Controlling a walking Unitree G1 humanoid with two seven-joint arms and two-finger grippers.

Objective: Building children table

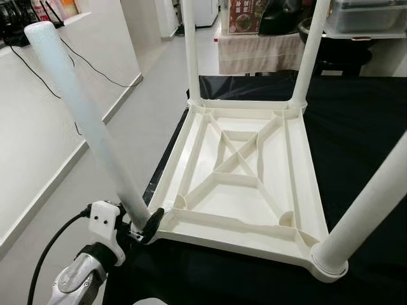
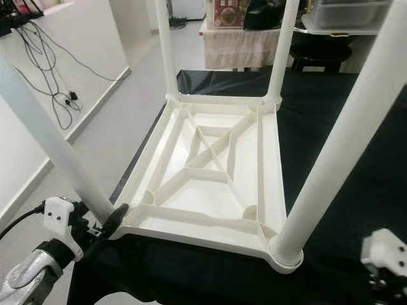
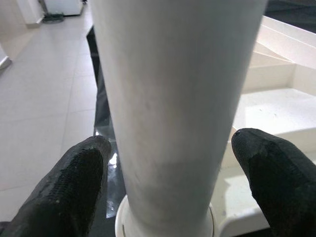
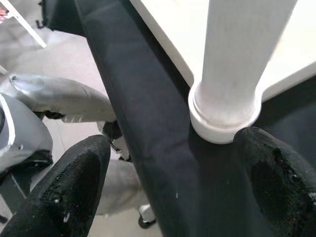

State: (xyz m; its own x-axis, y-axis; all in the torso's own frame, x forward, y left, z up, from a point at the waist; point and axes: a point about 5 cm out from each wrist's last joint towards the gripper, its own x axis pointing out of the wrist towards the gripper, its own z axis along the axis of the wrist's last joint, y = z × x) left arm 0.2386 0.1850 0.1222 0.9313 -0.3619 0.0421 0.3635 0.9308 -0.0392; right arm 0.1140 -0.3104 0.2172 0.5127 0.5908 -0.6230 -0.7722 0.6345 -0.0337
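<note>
Upturned tabletop mid-frame on black cloth, three legs socketed. Fourth leg, lower left of frame, leaning, seemingly not yet upright. Left gripper spread around its base. Right gripper splayed, empty, near right leg.

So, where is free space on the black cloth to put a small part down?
The black cloth is bare to the right of the upturned table top, beyond its right-hand legs. The near left corner is crowded: the left gripper straddles the leg there.

Black-draped surface, upturned white children's table resting on it
</note>
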